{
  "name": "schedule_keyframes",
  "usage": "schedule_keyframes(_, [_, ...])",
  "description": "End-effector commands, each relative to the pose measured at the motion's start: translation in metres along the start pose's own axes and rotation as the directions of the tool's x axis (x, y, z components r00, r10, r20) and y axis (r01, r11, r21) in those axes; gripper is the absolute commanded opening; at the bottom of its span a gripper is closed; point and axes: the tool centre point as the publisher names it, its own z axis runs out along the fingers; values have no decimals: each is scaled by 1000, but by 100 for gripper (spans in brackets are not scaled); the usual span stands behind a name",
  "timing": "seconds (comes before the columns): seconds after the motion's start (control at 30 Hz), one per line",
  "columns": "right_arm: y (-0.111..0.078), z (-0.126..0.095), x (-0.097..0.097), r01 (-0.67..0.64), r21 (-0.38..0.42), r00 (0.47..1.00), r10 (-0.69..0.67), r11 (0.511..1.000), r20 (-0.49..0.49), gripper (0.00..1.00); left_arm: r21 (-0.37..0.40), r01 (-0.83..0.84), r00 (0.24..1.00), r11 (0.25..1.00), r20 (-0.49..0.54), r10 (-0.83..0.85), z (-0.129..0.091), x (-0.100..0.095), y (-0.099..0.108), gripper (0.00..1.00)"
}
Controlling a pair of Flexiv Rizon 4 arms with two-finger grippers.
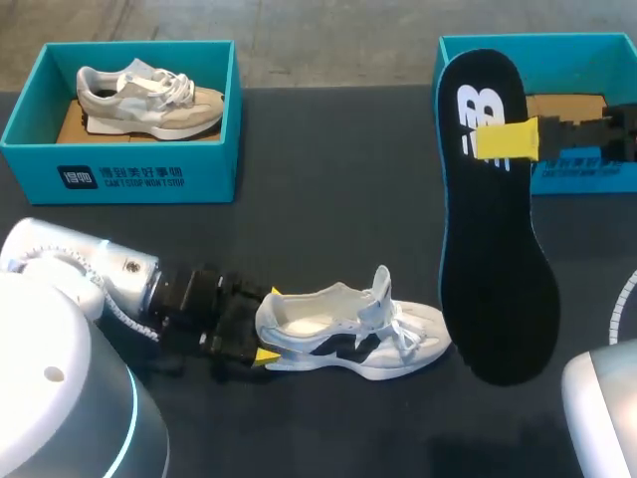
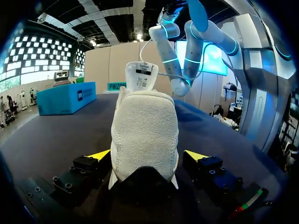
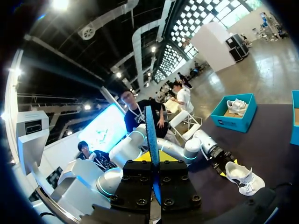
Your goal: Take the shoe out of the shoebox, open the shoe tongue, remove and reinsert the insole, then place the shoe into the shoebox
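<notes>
Your right gripper (image 1: pixel 508 140) pinches the floppy black foam insole (image 1: pixel 495 269), left gripper (image 1: pixel 269 324) sits open by the white suede sneaker (image 1: pixel 348 334) at the heel. That insole might buckle going in.

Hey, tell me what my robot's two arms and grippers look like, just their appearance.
The left arm and right arm have rounded silver-white casings with glowing cyan rings at the joints. A pale coiled cable runs by the left wrist. The left gripper and right gripper are black, blocky and bolted, each with bright yellow fingertips.
</notes>
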Motion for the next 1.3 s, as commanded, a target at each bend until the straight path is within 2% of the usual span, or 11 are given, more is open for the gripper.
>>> schedule_keyframes(0.03, [-6,12,10,0,-294,1000,3,956,10,0,-104,12,999,994,-35,-15,-16,2,-6,100])
schedule_keyframes(0.17, [-6,12,10,0,-294,1000,3,956,10,0,-236,-4,998,972,-56,-10,-31,5,-8,100])
schedule_keyframes(0.37, [-6,12,10,0,-294,1000,3,956,10,0,-390,-5,998,921,-60,-20,-48,4,-11,100])
schedule_keyframes(0.7, [-6,12,10,0,-294,1000,3,956,10,0,-636,-16,991,772,-113,-72,-71,7,-16,100])
schedule_keyframes(1.0, [-6,12,10,0,-294,1000,3,956,10,0,-744,-11,972,668,-163,-166,-79,5,-30,100])
schedule_keyframes(1.3, [-6,12,10,0,-294,1000,3,956,10,0,-820,-62,981,569,-155,-116,-81,-7,-45,100])
